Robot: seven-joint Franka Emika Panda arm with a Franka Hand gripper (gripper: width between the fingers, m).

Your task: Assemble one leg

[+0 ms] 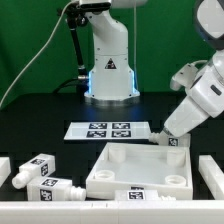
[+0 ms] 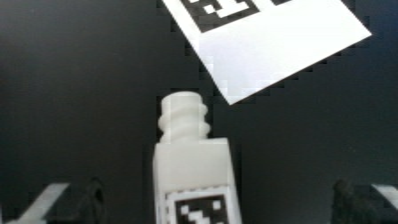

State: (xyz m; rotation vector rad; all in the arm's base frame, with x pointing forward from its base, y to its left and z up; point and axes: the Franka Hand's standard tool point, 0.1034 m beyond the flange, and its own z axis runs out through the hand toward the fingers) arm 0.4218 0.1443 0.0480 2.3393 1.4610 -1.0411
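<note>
Nearest in the exterior view, two other legs (image 1: pixel 40 172) lie at the exterior view's left, beside the square tabletop (image 1: pixel 120 162). Past the tabletop's far corner, on the exterior view's right, the gripper (image 1: pixel 163 137) hangs low over the leg (image 2: pixel 192 160) — fingers (image 2: pixel 63 200) spread wide, one on each side, touching neither flank. The leg lies flat on the black table (image 2: pixel 71 100), its screw end pointing at the marker board (image 2: pixel 267 40) just beyond

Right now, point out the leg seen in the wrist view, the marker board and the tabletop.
leg (image 2: pixel 192 165): wrist view, white body between screw end and tag.
marker board (image 1: pixel 78 130): exterior view, bare white end.
tabletop (image 1: pixel 135 162): exterior view, bare inner face.
</note>
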